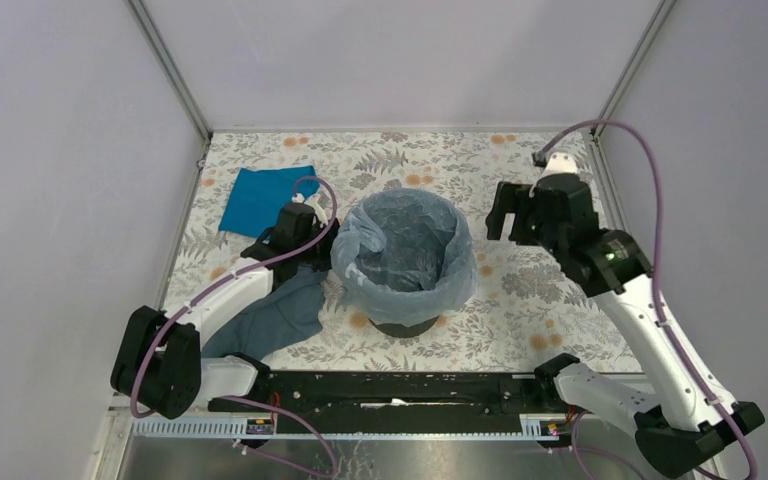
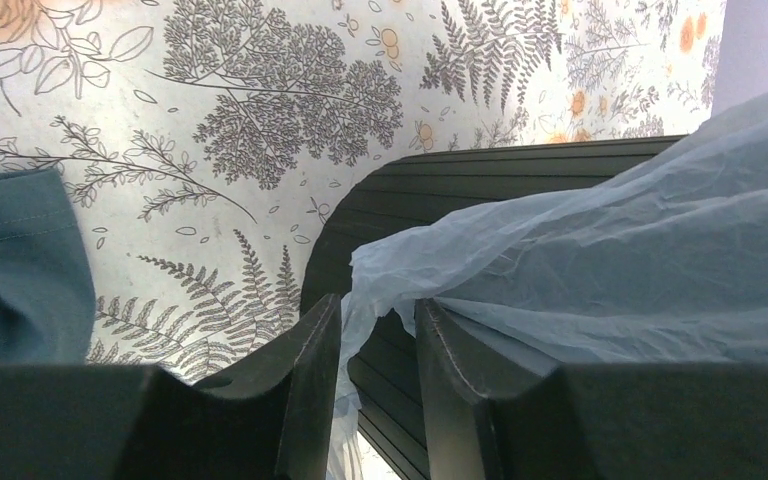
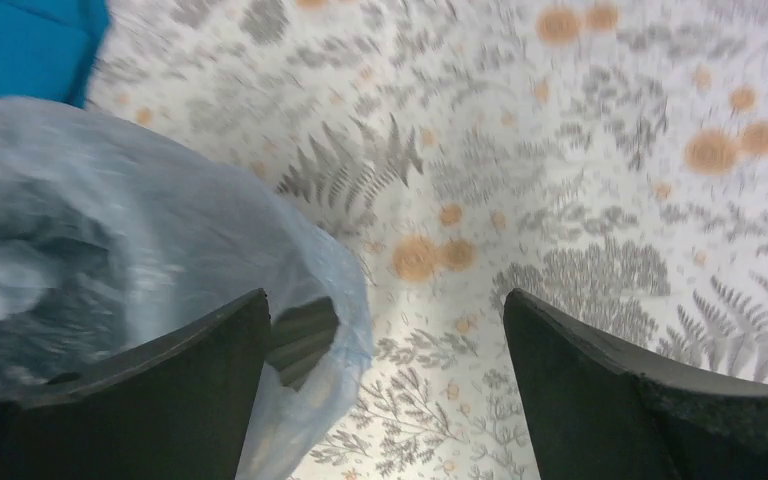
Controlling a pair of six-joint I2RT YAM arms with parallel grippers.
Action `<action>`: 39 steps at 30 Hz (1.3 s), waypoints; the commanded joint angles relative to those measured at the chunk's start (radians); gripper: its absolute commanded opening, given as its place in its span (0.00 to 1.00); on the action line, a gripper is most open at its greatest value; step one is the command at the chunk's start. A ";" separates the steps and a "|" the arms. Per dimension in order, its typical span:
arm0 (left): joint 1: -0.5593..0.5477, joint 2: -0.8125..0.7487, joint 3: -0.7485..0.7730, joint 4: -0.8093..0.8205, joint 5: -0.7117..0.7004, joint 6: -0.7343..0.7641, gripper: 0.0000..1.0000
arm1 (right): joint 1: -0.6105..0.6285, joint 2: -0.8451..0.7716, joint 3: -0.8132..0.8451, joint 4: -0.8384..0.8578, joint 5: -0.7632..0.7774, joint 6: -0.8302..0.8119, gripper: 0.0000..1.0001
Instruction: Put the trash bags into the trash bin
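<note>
The surface (image 1: 520,290) wears a pale cover printed with grey ferns, leaves and small orange blooms; the same print fills both wrist views (blurred in the right one). Three plain walls box it in: a back wall (image 1: 400,60), a left wall (image 1: 60,200) and a right wall (image 1: 730,150), all a flat lavender-grey. Slim metal posts (image 1: 168,65) rise at the two far corners where the walls meet. A black rail (image 1: 360,385) runs along the near edge, with a brushed metal sheet (image 1: 410,462) below it. The light is soft and even, the shadows faint.
</note>
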 commanded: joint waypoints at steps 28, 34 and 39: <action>-0.084 -0.046 -0.019 0.069 -0.040 -0.035 0.38 | 0.533 0.614 0.195 0.297 0.037 -0.001 0.79; -0.091 -0.070 -0.029 0.064 -0.044 -0.044 0.38 | 0.532 0.530 0.051 0.584 -0.065 0.053 0.89; -0.092 -0.072 -0.033 0.062 -0.052 -0.036 0.38 | 0.531 0.521 0.054 0.398 0.223 -0.029 0.96</action>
